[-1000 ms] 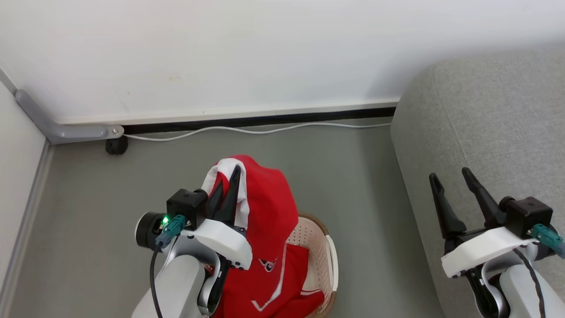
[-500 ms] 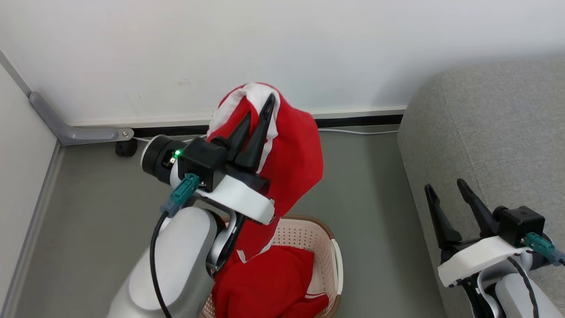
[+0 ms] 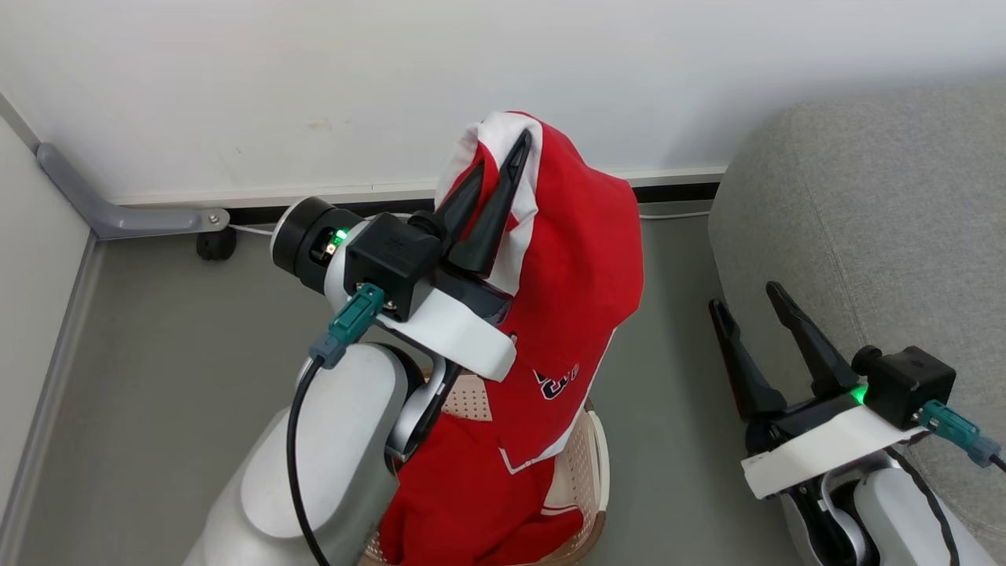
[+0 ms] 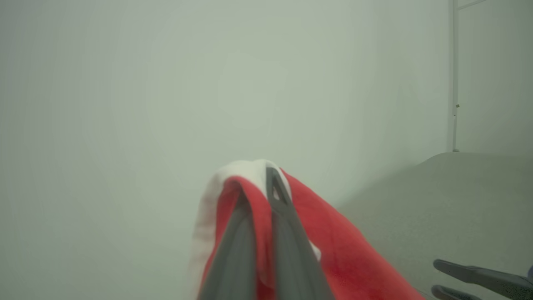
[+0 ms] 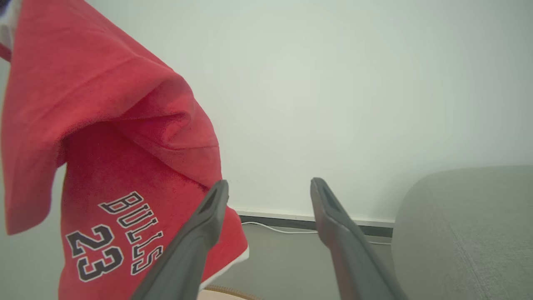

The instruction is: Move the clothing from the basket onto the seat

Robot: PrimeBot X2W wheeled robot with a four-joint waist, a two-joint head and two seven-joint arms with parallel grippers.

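Clothing (image 3: 578, 259) hung from the left gripper (image 3: 503, 153), whose jaws pinched its white-trimmed edge, held high above the basket (image 3: 588, 464), where a second red garment (image 3: 464, 503) lay. Just beside the sofa (image 3: 864, 220), the right gripper (image 3: 743, 297) stood spread and empty.

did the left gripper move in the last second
Yes. The left gripper, shut on the jersey, has risen from below the baseboard line to above it, and shifted right toward the sofa.
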